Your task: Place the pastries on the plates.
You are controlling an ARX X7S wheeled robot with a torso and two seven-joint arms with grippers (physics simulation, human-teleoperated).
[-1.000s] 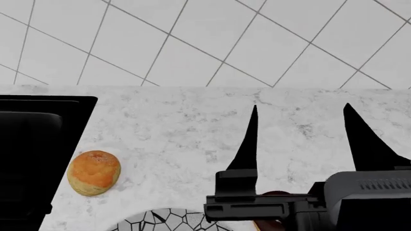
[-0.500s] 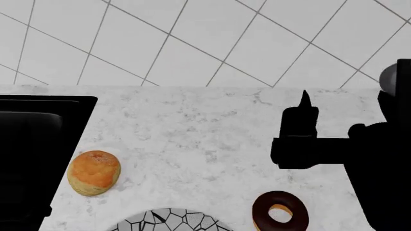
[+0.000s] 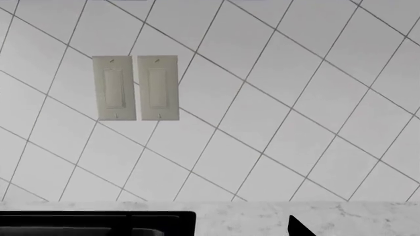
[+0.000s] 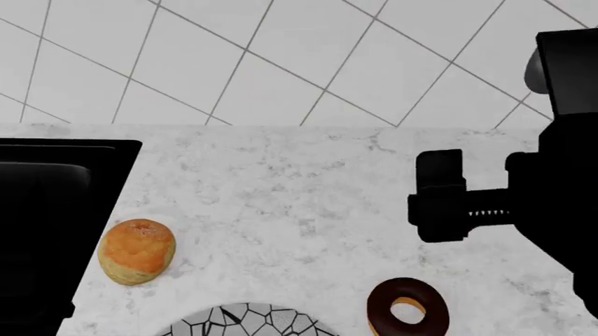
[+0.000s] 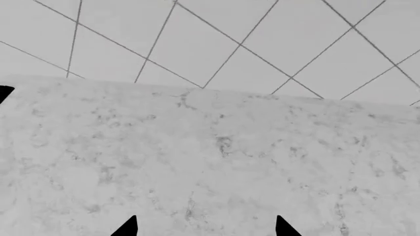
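A golden-orange bun (image 4: 136,250) lies on the marble counter at the left of the head view. A chocolate-glazed ring pastry (image 4: 407,308) lies on the counter at the lower right. Between them, the rim of a white plate with a black mosaic pattern (image 4: 245,318) shows at the bottom edge, with nothing seen on it. My right arm's black body (image 4: 439,197) hangs above and behind the ring pastry. In the right wrist view my right gripper (image 5: 205,228) is open over bare marble. Both left fingertips show in the left wrist view.
A black recessed basin (image 4: 47,210) is set into the counter just left of the bun, and it also shows in the left wrist view as the basin (image 3: 98,223). A tiled wall (image 4: 280,56) backs the counter. Two light switches (image 3: 135,87) sit on that wall.
My right arm has risen and drawn back to the right, away from the ring pastry. That pastry, nearly hidden under the gripper before, now lies in full sight. The bun has not moved.
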